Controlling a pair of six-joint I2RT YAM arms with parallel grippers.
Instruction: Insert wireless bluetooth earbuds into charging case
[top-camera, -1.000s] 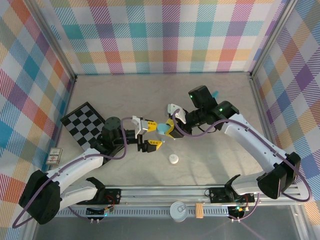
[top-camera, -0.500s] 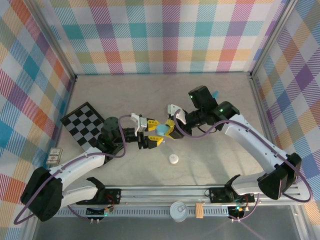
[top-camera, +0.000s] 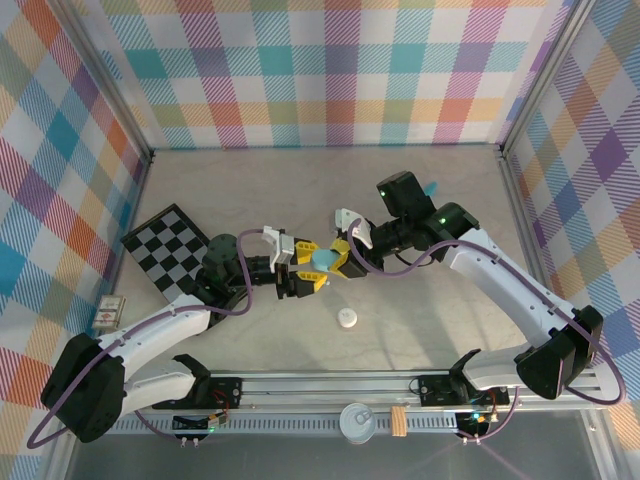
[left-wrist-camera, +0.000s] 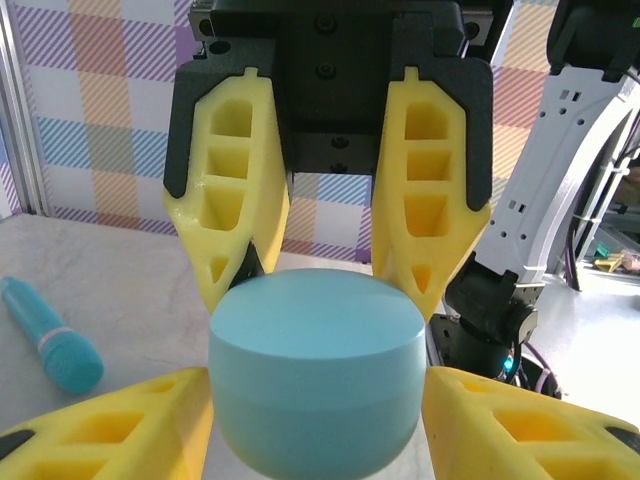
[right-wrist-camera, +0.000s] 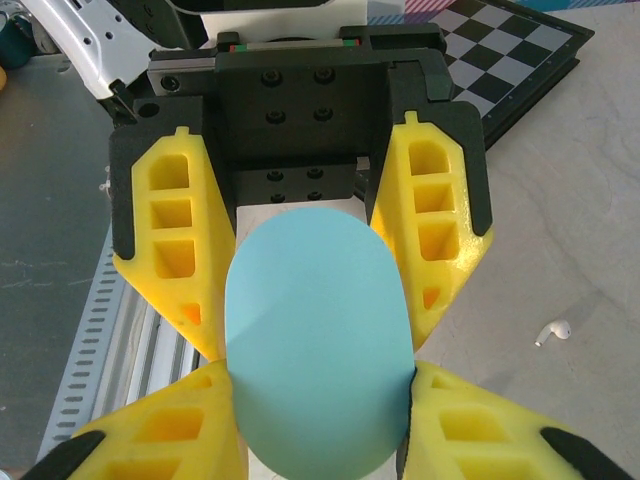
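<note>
Top external view places the pale blue charging case (top-camera: 326, 258) mid-table (top-camera: 420, 320), caught between both grippers with its lid shut, so the step in hand looks like opening it. The right gripper (right-wrist-camera: 318, 375) has its fingers clamped on the case's sides; the left gripper (left-wrist-camera: 315, 378) brackets it too, though I cannot tell whether its fingers press. Next, one arm should steady the base while the other lifts the lid. Only then can the white earbud (right-wrist-camera: 552, 331), lying loose on the table, go in.

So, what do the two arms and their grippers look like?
The left arm and right arm have white links, black joints and loose purple cables. The left gripper and right gripper carry yellow fingers with hollow pockets on black mounts.
</note>
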